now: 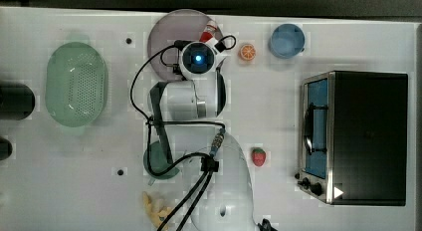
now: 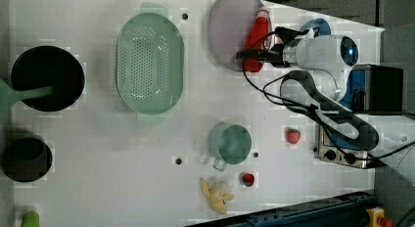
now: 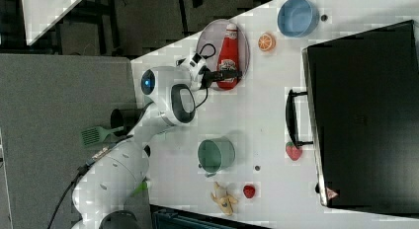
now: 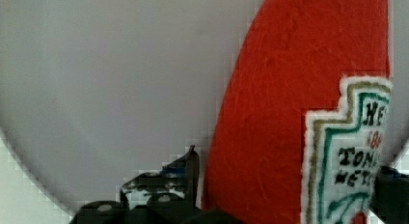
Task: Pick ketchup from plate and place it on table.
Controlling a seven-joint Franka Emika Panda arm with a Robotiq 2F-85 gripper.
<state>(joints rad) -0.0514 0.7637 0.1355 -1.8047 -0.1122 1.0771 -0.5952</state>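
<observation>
Stage: pre-grasp | ketchup bottle (image 3: 228,54) lies on the plate (image 3: 207,36), not lifted | gripper (image 3: 221,76) spread wide, straddling the bottle's lower body, nothing gripped | remaining: close, lift, set on table (image 3: 262,115) beside plate

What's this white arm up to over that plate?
The arm has its hand lowered over a red ketchup bottle that lies on its side on a pale round plate. The fingers stand open on either side of the bottle's lower body, not yet closed on it. The bottle hasn't been lifted; the white table around the plate is where it should end up.
</observation>
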